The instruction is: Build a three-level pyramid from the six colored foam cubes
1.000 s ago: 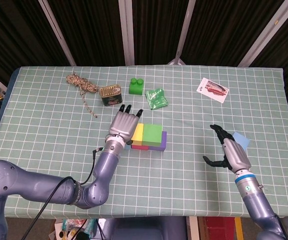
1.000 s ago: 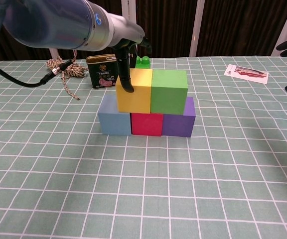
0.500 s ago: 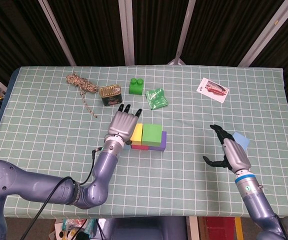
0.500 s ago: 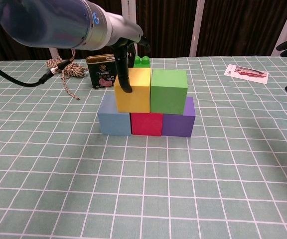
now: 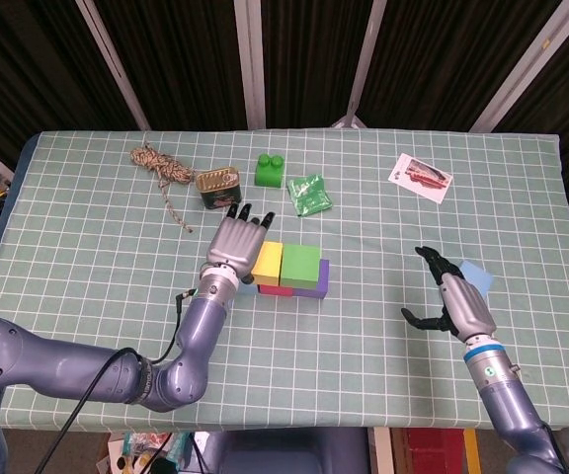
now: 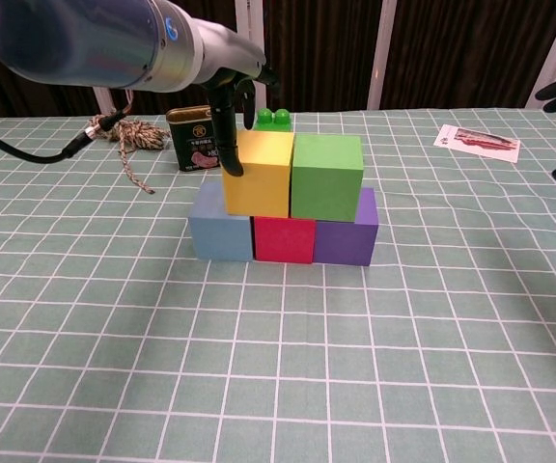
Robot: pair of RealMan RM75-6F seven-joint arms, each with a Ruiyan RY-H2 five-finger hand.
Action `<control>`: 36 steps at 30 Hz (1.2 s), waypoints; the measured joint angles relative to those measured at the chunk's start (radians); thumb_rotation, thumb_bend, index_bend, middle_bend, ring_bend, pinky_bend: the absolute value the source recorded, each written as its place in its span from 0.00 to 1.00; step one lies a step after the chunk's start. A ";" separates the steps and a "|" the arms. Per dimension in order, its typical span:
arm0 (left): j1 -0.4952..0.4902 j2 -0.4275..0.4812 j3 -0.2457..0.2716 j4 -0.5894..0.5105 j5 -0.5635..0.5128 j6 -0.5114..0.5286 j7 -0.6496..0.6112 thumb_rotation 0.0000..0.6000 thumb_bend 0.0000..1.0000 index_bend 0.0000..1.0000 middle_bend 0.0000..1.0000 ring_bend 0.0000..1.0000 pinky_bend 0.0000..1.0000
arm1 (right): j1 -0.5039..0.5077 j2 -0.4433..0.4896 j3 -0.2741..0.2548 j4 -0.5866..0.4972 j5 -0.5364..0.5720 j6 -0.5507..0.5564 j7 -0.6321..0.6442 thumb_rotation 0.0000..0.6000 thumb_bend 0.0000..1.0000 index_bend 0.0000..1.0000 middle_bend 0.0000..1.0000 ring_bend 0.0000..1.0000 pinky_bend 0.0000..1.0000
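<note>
Shifting since a second ago: your left hand (image 5: 233, 240) has slid off the yellow cube (image 6: 260, 173) toward the robot's left; a fingertip that lay across the cube's front face now sits at its left edge.
Meaning for the task: you seem to be finishing a nudge on the second level, and five cubes look placed, with the top one still to go.
Bottom row: blue cube (image 6: 220, 232), red cube (image 6: 284, 239) and purple cube (image 6: 346, 239) stand touching in a line on the table (image 5: 87, 276).
Second level: yellow cube and green cube (image 6: 327, 177) sit side by side on that row, the green unmoved and the yellow shifted slightly left across the frames.
Sixth cube: a light blue cube (image 5: 476, 275) lies just behind your right hand (image 5: 451, 299), well apart from the stack.
Left hand pose: palm down over the stack's left end, fingers extended and slightly apart, gripping nothing.
Right hand pose: unchanged, hovering low by the sixth cube with fingers and thumb spread and nothing held.
Next, as a judgement: you need to clear the left hand, then carry the light blue cube to the seam between yellow and green.
Risk: foam is light, so a brushing withdrawal could drag the yellow cube askew.
</note>
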State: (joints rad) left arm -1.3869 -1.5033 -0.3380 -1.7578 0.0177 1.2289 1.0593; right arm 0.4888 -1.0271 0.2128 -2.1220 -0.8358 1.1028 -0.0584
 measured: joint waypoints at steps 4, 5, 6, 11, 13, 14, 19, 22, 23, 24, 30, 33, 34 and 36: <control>0.008 0.009 -0.005 -0.010 0.008 -0.001 -0.012 1.00 0.16 0.02 0.20 0.03 0.04 | 0.001 -0.001 0.000 0.003 0.003 -0.001 0.000 1.00 0.31 0.00 0.00 0.00 0.00; 0.010 0.012 -0.007 -0.014 0.011 -0.001 -0.016 1.00 0.15 0.02 0.20 0.03 0.04 | 0.001 -0.001 0.001 0.004 0.004 -0.001 0.000 1.00 0.31 0.00 0.00 0.00 0.00; 0.014 0.018 -0.009 -0.021 0.016 0.000 -0.022 1.00 0.14 0.02 0.19 0.03 0.04 | 0.001 -0.001 0.001 0.005 0.005 -0.002 0.001 1.00 0.31 0.00 0.00 0.00 0.00; 0.032 0.051 -0.019 -0.059 0.038 0.010 -0.048 1.00 0.08 0.02 0.18 0.02 0.04 | 0.002 0.000 0.002 0.008 0.010 -0.002 0.000 1.00 0.31 0.00 0.00 0.00 0.00; 0.042 0.070 -0.024 -0.079 0.051 0.018 -0.061 1.00 0.07 0.02 0.18 0.02 0.04 | 0.002 0.000 0.002 0.008 0.011 -0.002 -0.001 1.00 0.31 0.00 0.00 0.00 0.00; 0.047 0.079 -0.026 -0.088 0.058 0.023 -0.067 1.00 0.07 0.02 0.18 0.02 0.04 | 0.003 0.001 0.002 0.008 0.011 -0.001 -0.002 1.00 0.31 0.00 0.00 0.00 0.00; 0.087 0.137 -0.031 -0.154 0.100 0.052 -0.107 1.00 0.06 0.02 0.18 0.02 0.04 | 0.003 0.003 0.002 0.008 0.011 0.001 -0.007 1.00 0.31 0.00 0.00 0.00 0.00; 0.121 0.179 -0.029 -0.202 0.133 0.072 -0.138 1.00 0.07 0.02 0.18 0.02 0.04 | 0.004 0.002 -0.003 0.012 0.012 -0.002 -0.014 1.00 0.31 0.00 0.00 0.00 0.00; 0.133 0.192 -0.027 -0.216 0.146 0.078 -0.147 1.00 0.07 0.02 0.18 0.02 0.04 | 0.005 0.001 -0.003 0.013 0.013 -0.003 -0.015 1.00 0.31 0.00 0.00 0.00 0.00; 0.149 0.210 -0.023 -0.235 0.164 0.087 -0.159 1.00 0.07 0.02 0.18 0.02 0.04 | 0.005 0.001 -0.004 0.014 0.013 -0.002 -0.018 1.00 0.31 0.00 0.00 0.00 0.00; 0.242 0.293 0.025 -0.325 0.304 0.134 -0.224 1.00 0.07 0.02 0.17 0.02 0.04 | 0.008 -0.008 -0.005 0.026 0.017 0.008 -0.032 1.00 0.31 0.00 0.00 0.00 0.00; 0.299 0.326 0.061 -0.359 0.401 0.163 -0.267 1.00 0.07 0.02 0.16 0.01 0.04 | 0.009 -0.013 -0.007 0.033 0.017 0.013 -0.042 1.00 0.31 0.00 0.00 0.00 0.00; 0.318 0.334 0.074 -0.368 0.434 0.173 -0.281 1.00 0.07 0.02 0.16 0.01 0.04 | 0.010 -0.015 -0.008 0.035 0.017 0.014 -0.047 1.00 0.31 0.00 0.00 0.00 0.00; 0.365 0.354 0.107 -0.387 0.519 0.197 -0.317 1.00 0.07 0.02 0.16 0.00 0.03 | 0.012 -0.019 -0.012 0.042 0.016 0.016 -0.060 1.00 0.31 0.00 0.00 0.00 0.00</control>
State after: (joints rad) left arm -1.0214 -1.1491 -0.2310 -2.1445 0.5362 1.4255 0.7422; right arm 0.5004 -1.0458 0.2006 -2.0800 -0.8198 1.1193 -0.1183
